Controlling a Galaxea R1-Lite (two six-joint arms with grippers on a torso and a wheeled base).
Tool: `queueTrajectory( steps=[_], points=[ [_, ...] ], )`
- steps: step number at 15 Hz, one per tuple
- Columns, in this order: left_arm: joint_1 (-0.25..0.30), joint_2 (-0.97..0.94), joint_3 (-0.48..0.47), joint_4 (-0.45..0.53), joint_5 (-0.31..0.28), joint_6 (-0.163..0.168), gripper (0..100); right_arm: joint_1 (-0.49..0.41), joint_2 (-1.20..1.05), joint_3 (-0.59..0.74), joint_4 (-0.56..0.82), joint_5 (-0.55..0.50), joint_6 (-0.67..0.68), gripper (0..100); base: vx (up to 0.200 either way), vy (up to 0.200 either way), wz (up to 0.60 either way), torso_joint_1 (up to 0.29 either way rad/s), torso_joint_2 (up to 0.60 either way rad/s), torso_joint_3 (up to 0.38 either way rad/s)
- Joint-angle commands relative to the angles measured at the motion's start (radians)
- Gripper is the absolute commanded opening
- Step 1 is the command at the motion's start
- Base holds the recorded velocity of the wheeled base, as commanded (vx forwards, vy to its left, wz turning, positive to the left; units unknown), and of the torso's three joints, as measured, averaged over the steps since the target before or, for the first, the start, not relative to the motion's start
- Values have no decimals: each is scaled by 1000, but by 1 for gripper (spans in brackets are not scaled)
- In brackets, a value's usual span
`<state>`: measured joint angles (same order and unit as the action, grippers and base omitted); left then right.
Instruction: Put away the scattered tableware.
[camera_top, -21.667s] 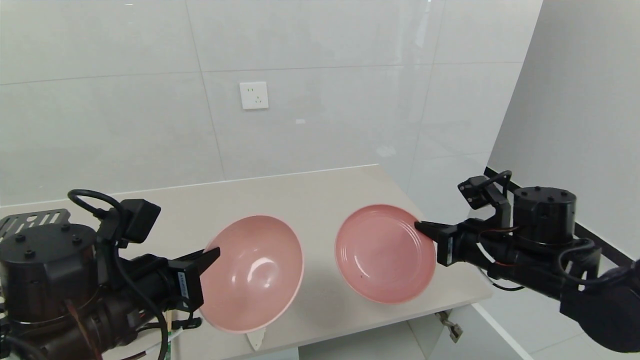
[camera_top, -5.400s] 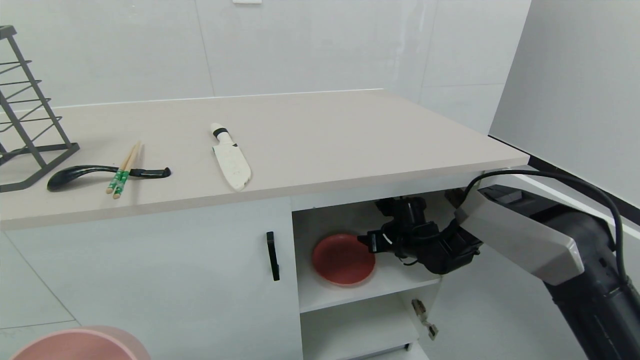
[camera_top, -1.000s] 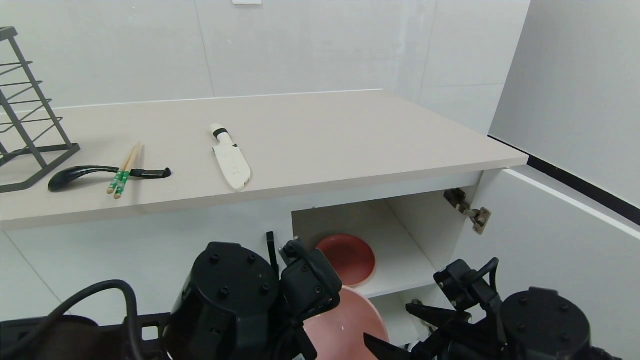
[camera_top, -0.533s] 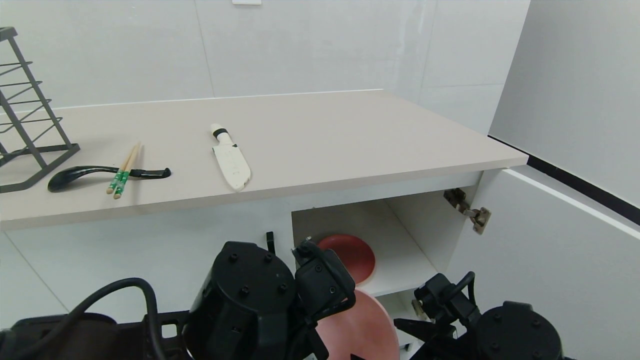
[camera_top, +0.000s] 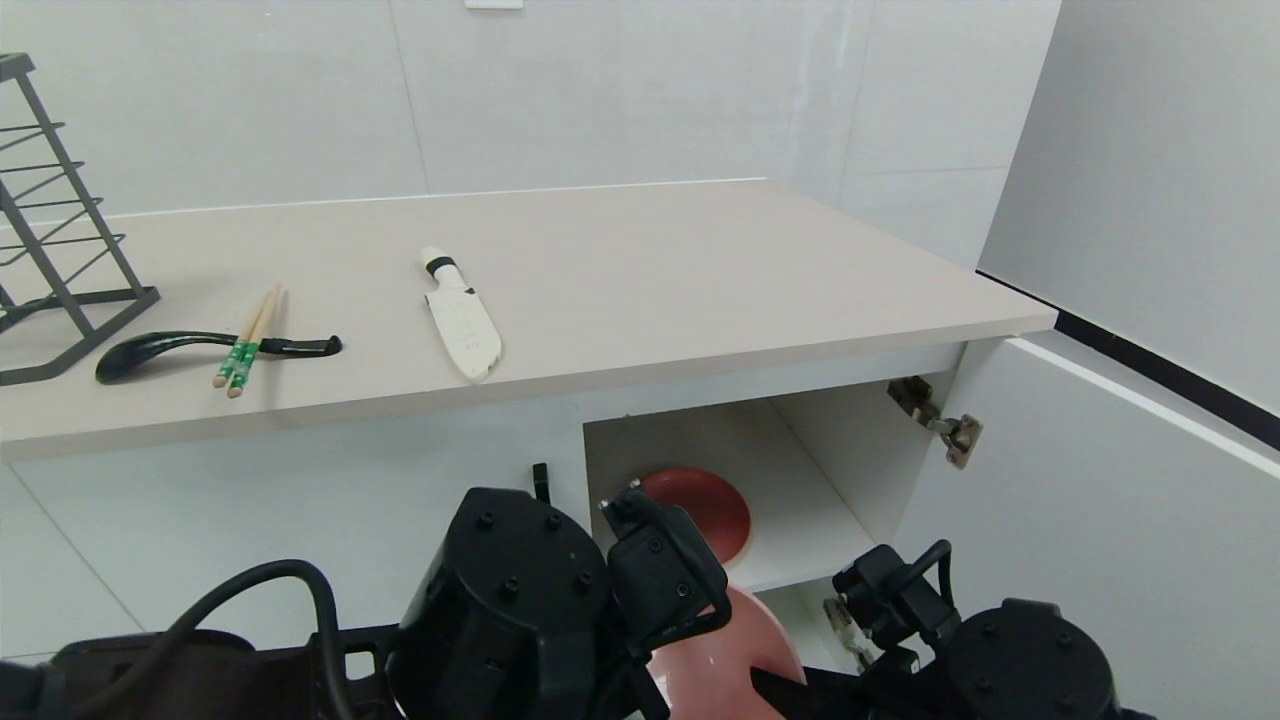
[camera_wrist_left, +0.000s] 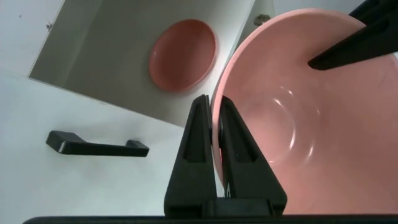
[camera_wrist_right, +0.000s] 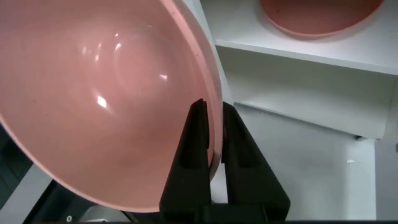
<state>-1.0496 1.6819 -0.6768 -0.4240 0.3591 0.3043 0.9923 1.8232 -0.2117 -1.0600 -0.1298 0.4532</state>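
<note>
White-tiled kitchen corner; base cabinet stands open below the counter. Pink bowl is held in the air, tilted on edge, low and in front of the open compartment. Left gripper has its fingers clenched across the rim. Right gripper pinches the rim at another part.

Assessed as light, rigid, glossy ware: slippery at a thin rim and liable to chip if dropped. Best hold is the rim, fingers set deep, one inside the wall and one outside.

Red plate lies on the shelf beyond. Knife, chopsticks and black spoon lie on the counter to the left, near a wire rack.
</note>
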Motion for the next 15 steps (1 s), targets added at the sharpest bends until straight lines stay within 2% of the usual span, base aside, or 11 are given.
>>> queueTrajectory(
  steps=[1, 2, 3, 6, 9, 13, 15],
  points=[
    [-1, 4, 0, -4, 0, 29, 0, 2, -1, -2, -6, 6, -2, 0, 0, 0, 0, 0, 0, 0],
    [-1, 4, 0, -12, -2, 38, 0, 2, -1, -3, -6, 4, -2, 0, 0, 0, 0, 0, 0, 0],
    [-1, 5, 0, -16, -2, 39, 100, 0, -1, -3, -6, 6, -2, 0, 0, 0, 0, 0, 0, 0],
    [-1, 7, 0, -16, -8, 33, 100, -4, 2, -2, -5, 4, -2, 0, 0, 0, 0, 0, 0, 0],
    [2, -1, 0, -44, -8, 27, 100, -52, 39, 0, -3, 4, -4, 0, 0, 0, 0, 0, 0, 0],
    [40, -33, 3, -67, -8, 26, 100, -90, 93, -3, -5, 6, -4, 0, 0, 0, 0, 0, 0, 0],
    [42, -59, 16, -65, -8, 24, 100, -101, 116, -12, -5, 6, -4, 0, 0, 0, 0, 0, 0, 0]
  ],
)
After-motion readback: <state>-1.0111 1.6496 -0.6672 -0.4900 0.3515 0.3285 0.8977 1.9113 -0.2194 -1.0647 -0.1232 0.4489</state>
